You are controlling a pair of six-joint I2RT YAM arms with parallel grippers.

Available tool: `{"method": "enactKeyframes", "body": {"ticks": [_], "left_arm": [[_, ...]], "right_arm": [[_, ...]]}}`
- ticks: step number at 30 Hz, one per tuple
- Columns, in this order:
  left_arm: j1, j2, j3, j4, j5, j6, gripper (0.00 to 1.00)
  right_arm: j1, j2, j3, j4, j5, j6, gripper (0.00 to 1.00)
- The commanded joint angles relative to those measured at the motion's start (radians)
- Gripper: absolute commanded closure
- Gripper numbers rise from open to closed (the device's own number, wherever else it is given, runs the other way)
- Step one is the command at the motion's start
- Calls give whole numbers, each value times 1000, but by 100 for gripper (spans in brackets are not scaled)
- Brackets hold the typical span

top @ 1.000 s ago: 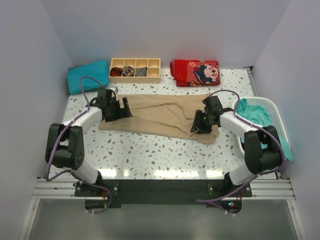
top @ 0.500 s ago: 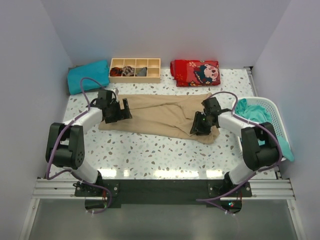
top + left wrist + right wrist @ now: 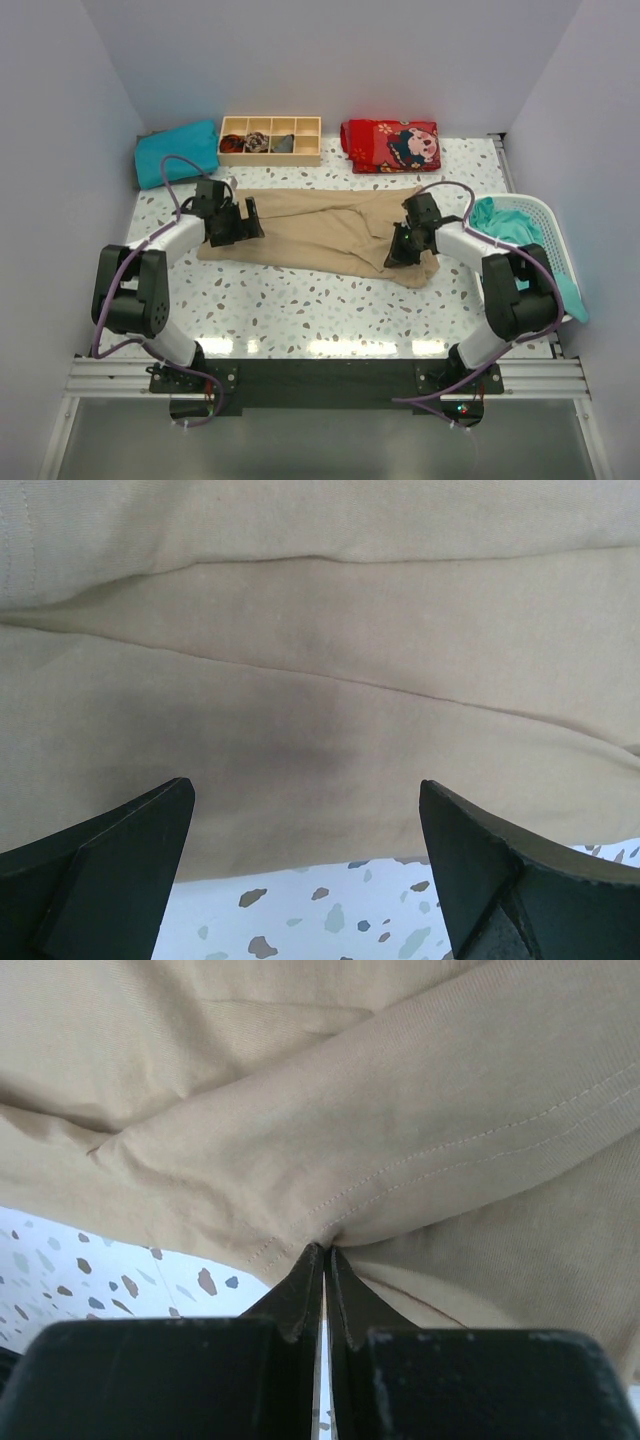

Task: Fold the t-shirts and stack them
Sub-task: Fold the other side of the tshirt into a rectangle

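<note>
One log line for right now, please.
step: fold | left claw: open, at left end of tan t-shirt | right claw: shut on tan t-shirt hem

The spread shirt (image 3: 320,235) lies across the middle of the table (image 3: 300,300). Behind it, left to right: folded shirt (image 3: 177,152), box (image 3: 270,156), blanket (image 3: 390,146). The basket (image 3: 545,215) stands at the right edge, with a third shirt (image 3: 505,228) in it. The left gripper (image 3: 243,224) is over the spread shirt's left end, the right gripper (image 3: 397,255) at its right end.

We see bright, even light, glare along the near edge of the table (image 3: 330,346), and a soft shadow on the tan t-shirt (image 3: 300,750).
</note>
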Motion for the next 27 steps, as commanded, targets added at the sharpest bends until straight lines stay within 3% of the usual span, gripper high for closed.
{"method": "enactKeyframes", "body": {"ticks": [1, 11, 19, 27], "left_arm": [[0, 15, 1, 38, 13, 26, 0], [0, 26, 1, 38, 21, 30, 0], [0, 49, 9, 41, 38, 32, 0], [1, 54, 2, 50, 41, 29, 0]], "right_arm": [[9, -50, 84, -9, 10, -25, 100], [9, 42, 251, -37, 21, -65, 100], [11, 261, 465, -87, 24, -109, 100], [23, 365, 623, -124, 29, -131, 100]]}}
